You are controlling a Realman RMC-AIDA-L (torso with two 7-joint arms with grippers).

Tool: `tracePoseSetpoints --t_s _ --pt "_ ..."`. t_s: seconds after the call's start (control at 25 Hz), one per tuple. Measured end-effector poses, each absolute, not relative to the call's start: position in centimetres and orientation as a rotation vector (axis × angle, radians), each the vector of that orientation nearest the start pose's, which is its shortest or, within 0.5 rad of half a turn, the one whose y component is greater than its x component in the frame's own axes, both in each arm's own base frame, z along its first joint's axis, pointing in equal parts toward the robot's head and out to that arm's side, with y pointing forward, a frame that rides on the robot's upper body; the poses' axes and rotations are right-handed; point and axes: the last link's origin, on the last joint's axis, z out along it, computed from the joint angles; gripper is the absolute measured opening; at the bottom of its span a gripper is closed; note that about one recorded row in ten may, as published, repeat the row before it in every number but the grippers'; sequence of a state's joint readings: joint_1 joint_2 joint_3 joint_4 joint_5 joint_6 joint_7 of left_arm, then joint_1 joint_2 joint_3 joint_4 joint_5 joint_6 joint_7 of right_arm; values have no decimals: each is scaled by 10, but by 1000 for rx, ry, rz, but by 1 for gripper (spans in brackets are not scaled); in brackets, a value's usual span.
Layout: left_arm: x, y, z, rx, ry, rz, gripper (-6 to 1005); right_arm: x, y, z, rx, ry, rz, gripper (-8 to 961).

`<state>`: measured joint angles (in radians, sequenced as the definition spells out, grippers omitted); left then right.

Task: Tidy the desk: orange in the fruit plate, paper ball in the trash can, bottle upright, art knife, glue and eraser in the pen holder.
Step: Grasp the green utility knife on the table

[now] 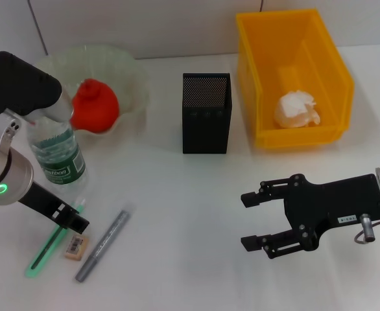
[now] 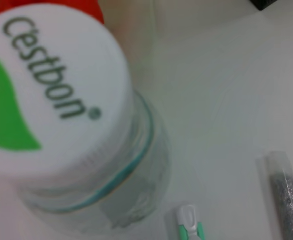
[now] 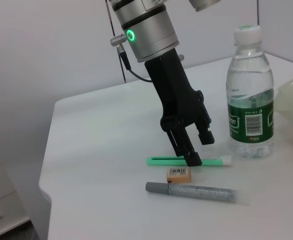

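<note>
Beside the upright clear plastic bottle (image 1: 57, 155), left gripper (image 1: 70, 221) is open over green art knife (image 1: 47, 249); eraser (image 1: 76, 246) and grey glue stick (image 1: 102, 245) wait. Orange (image 1: 94, 105), paper ball (image 1: 297, 109) done. Right gripper (image 1: 253, 220) open.

light: bright, even | shadows: soft, faint | blur: bottle (image 2: 66, 115) close-up defocused in left wrist view

The bottle (image 1: 57, 146) is clear glossy plastic with a smooth white cap (image 2: 49, 85) and a printed green label. Behind the bottle, the fruit plate (image 1: 130, 81) is translucent and glossy. The pen holder (image 1: 205, 112) is matt black perforated mesh. The trash can (image 1: 332, 61) is smooth yellow plastic holding a crumpled white paper ball (image 1: 296, 109). The glue (image 1: 104, 244) shows a grey glittery surface.
</note>
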<state>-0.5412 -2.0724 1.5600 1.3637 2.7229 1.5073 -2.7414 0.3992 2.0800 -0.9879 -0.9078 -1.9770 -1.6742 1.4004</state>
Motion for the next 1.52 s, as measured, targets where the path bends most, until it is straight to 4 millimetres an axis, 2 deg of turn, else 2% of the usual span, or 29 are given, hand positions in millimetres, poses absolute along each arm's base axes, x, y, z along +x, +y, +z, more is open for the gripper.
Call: tracePoseSetpoints --t_s 0.04,0.28,1.52 --pt "-202 342 -16 -2441 -978 675 788 252 293 -3 -2994 375 509 766" --pt "-201 342 -20 -2453 -962 693 632 252 292 -4 -2998 378 512 765" --pt "-204 353 -23 -2425 -953 733 631 248 295 -7 -3011 354 513 766"
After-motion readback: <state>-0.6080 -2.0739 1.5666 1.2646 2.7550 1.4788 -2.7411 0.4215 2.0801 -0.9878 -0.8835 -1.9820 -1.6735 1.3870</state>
